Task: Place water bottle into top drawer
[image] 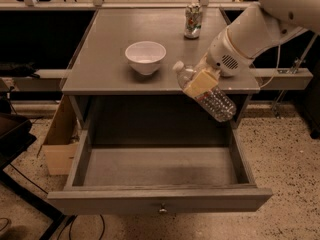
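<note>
The water bottle [212, 100], clear and ribbed with a white cap, is held tilted in the air, cap to the upper left. My gripper [201, 83] is shut on the bottle's middle, its tan finger pad across it. The white arm [260, 29] comes in from the upper right. The bottle hangs in front of the cabinet's front edge, above the right part of the top drawer [160, 167], which is pulled fully open. The drawer's inside is bare and a small metal knob [162, 209] sits on its front panel.
On the grey cabinet top [110, 54] stand a white bowl [145, 57] and a green-white can [193, 20] at the back. The red soda can is hidden behind the arm. A cardboard box [59, 139] leans at the cabinet's left. Speckled floor lies on the right.
</note>
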Action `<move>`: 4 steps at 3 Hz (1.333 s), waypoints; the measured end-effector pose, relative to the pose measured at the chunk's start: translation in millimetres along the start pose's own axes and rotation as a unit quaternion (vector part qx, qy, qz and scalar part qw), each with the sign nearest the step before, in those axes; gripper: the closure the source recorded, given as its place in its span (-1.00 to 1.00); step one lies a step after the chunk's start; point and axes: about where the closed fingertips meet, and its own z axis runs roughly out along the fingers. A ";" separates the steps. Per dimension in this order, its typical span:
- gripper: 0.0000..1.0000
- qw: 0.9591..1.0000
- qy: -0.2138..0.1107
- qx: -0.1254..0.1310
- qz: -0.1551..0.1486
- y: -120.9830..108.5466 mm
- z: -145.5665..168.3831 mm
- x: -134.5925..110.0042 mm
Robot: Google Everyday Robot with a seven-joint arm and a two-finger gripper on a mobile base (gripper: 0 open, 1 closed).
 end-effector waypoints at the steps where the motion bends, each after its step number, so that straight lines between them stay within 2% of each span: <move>1: 1.00 1.000 0.000 0.000 0.000 0.1 0.5 0.0; 2: 1.00 1.000 0.014 -0.020 0.002 4.7 30.4 0.1; 3: 1.00 0.995 0.086 -0.049 -0.018 37.3 109.6 18.3; 4: 1.00 0.980 0.176 -0.077 -0.049 71.2 180.4 58.4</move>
